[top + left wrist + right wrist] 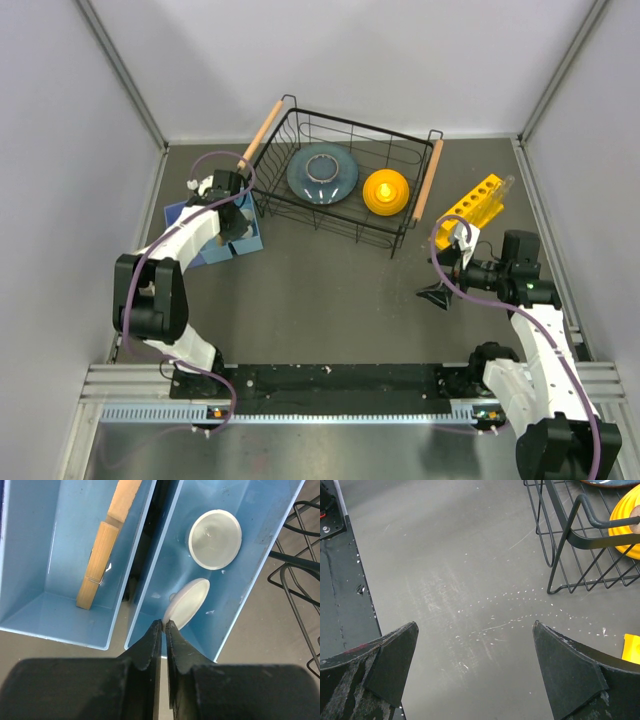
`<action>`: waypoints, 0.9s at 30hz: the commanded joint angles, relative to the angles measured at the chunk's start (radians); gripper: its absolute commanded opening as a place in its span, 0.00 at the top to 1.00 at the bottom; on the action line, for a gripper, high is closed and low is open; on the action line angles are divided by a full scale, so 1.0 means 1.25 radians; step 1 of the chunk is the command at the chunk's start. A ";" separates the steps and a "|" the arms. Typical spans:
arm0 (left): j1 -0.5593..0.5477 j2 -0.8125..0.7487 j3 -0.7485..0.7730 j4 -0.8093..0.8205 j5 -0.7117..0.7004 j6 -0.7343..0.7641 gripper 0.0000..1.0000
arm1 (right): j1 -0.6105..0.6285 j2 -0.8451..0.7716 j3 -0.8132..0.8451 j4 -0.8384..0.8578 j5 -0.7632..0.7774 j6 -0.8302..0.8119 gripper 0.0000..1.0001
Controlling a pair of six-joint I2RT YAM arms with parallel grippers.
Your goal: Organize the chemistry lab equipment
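At far left, two blue bins [60,630] sit side by side on the dark table [330,290]. The left one holds a short wooden stick [97,565]. The right one holds two white round pieces: one [215,539] lies flat, the other [187,602] leans tilted. The left gripper [163,624] hangs over this bin with only a thin slit between its jaws. Its tips meet the tilted piece's lower rim, and I cannot tell whether they pinch it.

In the middle, a black wire basket [340,135] holds a grey-blue plate [322,172] and an orange bowl [386,190].

Just right of the basket lies a yellow rack [475,203] with round holes. Near it, the right gripper [475,665] spreads its jaws wide over bare table, holding nothing.
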 commanded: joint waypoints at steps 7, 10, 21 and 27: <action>0.004 0.000 -0.007 0.031 0.013 0.011 0.80 | 0.007 -0.004 0.019 0.004 -0.008 -0.025 0.01; 0.005 -0.019 -0.001 0.016 0.010 0.012 0.77 | 0.007 -0.005 0.019 0.005 -0.005 -0.026 0.01; 0.006 -0.290 -0.052 -0.046 0.076 0.116 0.51 | 0.001 -0.017 0.047 0.005 0.057 -0.004 0.01; 0.006 -0.629 -0.103 0.004 0.415 0.290 0.01 | -0.118 -0.031 0.151 0.018 0.139 0.165 0.01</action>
